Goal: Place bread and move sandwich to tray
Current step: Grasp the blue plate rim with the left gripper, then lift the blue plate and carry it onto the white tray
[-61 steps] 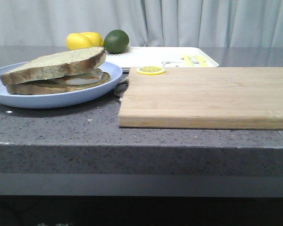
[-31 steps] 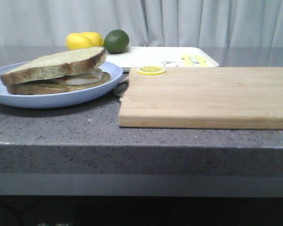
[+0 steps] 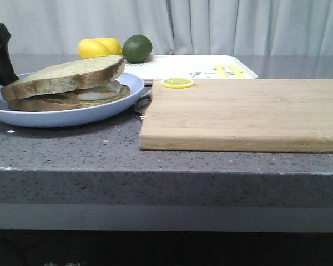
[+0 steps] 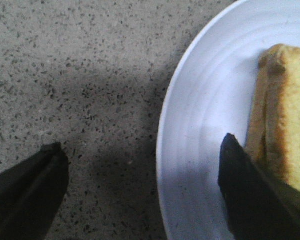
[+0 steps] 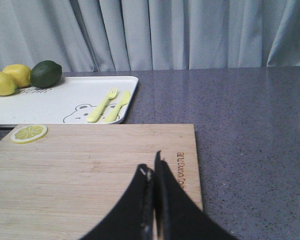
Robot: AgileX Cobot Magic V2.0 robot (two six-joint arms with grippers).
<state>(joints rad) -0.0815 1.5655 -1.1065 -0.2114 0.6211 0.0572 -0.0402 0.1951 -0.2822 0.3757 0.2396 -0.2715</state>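
The left gripper (image 4: 140,170) hung with its jaws spread wide astride the rim of the pale blue plate (image 4: 200,125), one finger over the speckled grey counter (image 4: 80,75) outside the rim and the other over the plate's inner slope, just beside the crust of the sandwich (image 4: 285,115). In the front view only a dark part of that gripper (image 3: 0,52) showed, at the plate's (image 3: 61,116) far left edge. The sandwich (image 3: 66,83) lay on the plate, its top slice tilted, with the white of a fried egg showing between the two slices.

The right gripper (image 5: 153,172) stood well above the level of the wooden cutting board (image 5: 90,175), its fingers pressed together with nothing between them. The lemon slice (image 5: 29,133) rested on the board's far corner, well apart from that gripper. Beyond the board lay the white tray (image 5: 55,102), with a bear drawing, a yellow-green fork (image 5: 102,106) and a knife (image 5: 117,106) on it. Two lemons (image 5: 7,80) and an avocado (image 5: 46,73) lay by the tray's far edge; whether they rested on it could not be told. In the front view the tray (image 3: 177,66) stood behind the board (image 3: 244,113), to the right of the plate. A pleated grey curtain (image 5: 190,30) closed the background.
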